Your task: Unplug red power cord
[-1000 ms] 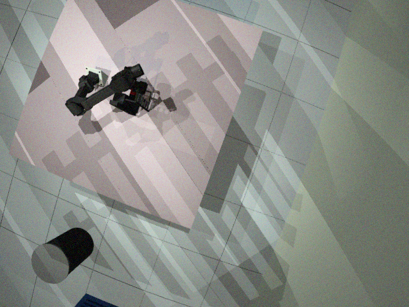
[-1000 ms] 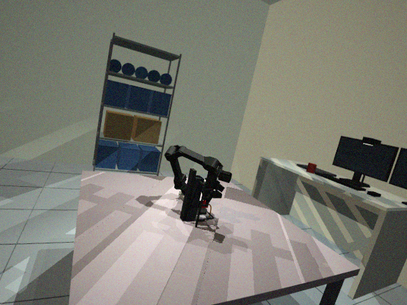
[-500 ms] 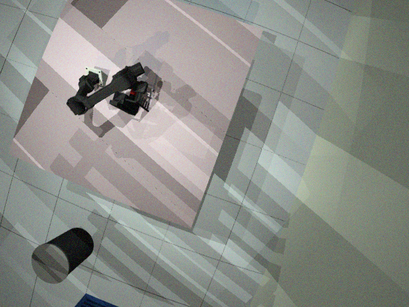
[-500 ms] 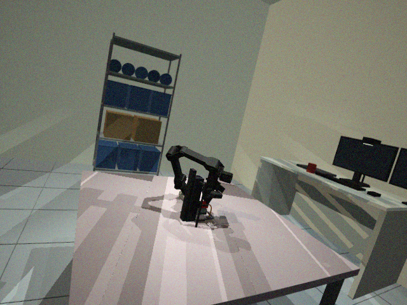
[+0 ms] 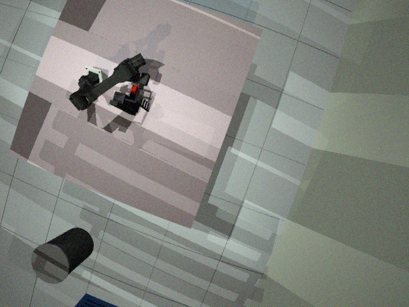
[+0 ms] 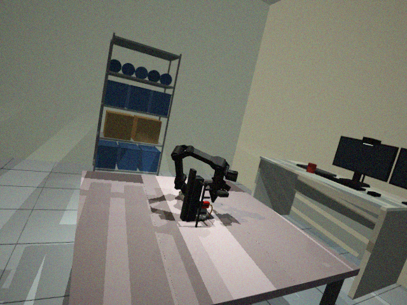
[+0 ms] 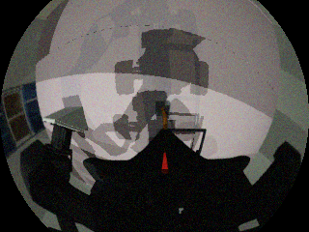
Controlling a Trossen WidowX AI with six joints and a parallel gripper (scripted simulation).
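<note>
The red plug [image 5: 133, 89] [image 6: 205, 203] is beside a tall black block [image 5: 128, 109] [image 6: 189, 200]; whether this block is the power strip is hard to tell. An orange length of cord [image 6: 211, 210] [image 7: 164, 117] curves from the plug. My gripper [image 6: 213, 200] [image 7: 164, 133] points down just above the plug, its fingers shut with nothing seen between them. In the wrist view a narrow piece of red shows behind the fingers. Dark parts hide the sockets, so I cannot tell whether the plug is seated.
A thin dark wire frame [image 5: 145, 102] [image 7: 204, 140] stands close beside the block. A pale plate [image 5: 95, 73] lies by the arm's base. All stand on the pinkish table [image 5: 185, 82] [image 6: 138, 262]. A desk [image 6: 391, 243] with monitors and a shelf rack [image 6: 144, 49] stand beyond.
</note>
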